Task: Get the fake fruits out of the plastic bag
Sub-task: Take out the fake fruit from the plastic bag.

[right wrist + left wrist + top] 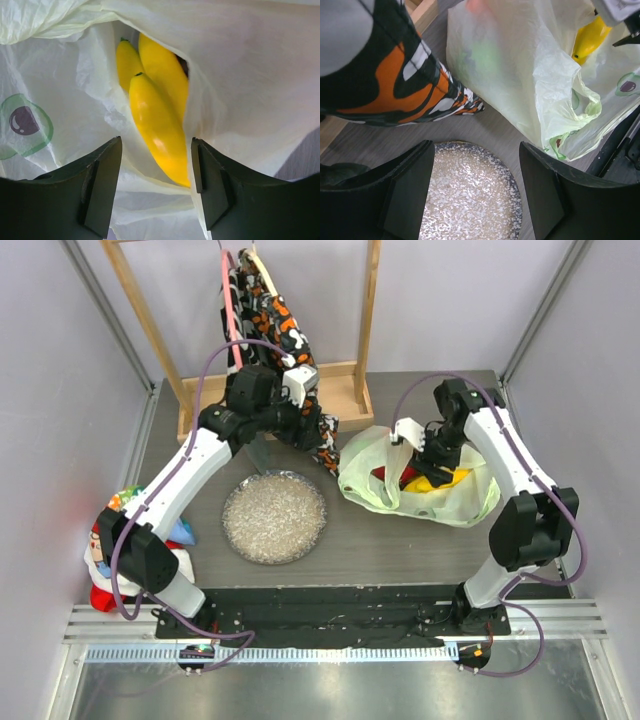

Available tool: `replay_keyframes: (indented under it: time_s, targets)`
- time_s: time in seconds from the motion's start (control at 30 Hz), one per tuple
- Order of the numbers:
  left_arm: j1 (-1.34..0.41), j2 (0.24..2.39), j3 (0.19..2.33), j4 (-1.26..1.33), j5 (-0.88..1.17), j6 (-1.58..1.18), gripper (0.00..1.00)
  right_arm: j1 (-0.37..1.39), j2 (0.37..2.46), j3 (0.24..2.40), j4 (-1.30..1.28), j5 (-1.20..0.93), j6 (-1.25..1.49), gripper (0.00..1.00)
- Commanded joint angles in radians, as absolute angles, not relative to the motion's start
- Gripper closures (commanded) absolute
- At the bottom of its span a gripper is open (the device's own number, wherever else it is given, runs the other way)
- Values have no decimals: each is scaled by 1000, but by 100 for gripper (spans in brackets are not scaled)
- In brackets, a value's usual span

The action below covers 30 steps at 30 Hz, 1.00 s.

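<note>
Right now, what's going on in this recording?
The right end effector is at the mouth of the plastic bag, its jaws just above a yellow banana bunch inside; they do not grip it yet. The left end effector hangs open above the speckled plate, holding nothing, beside the patterned cloth. The plate bears no fruit yet.

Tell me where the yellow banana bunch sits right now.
The banana bunch lies inside the plastic bag, right of the speckled plate in the top view, just ahead of the open right gripper.
</note>
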State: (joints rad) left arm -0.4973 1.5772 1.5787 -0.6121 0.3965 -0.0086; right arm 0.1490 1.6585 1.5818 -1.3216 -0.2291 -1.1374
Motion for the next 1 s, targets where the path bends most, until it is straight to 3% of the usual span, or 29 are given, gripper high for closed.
replay_keyframes:
  time_s: [0.0, 0.5, 0.53, 0.6, 0.7, 0.97]
  targets:
    - [-491, 1578, 1601, -617, 411, 23, 27, 156, 1623, 1508, -1292, -184, -1189, 34]
    - [-491, 1568, 1580, -634, 383, 60, 27, 152, 1698, 1440, -1091, -95, -1206, 35]
    - [-491, 1565, 1580, -634, 383, 64, 27, 152, 1695, 1437, -1085, -91, -1207, 39]
    - [-491, 1559, 1578, -632, 382, 66, 27, 150, 1680, 1448, -1086, -78, -1200, 60]
    - [-489, 1552, 1583, -632, 374, 74, 27, 144, 1626, 1502, -1098, -87, -1171, 78]
    - [-485, 1549, 1615, -617, 357, 86, 27, 144, 1402, 1703, -1186, -195, -1027, 82]
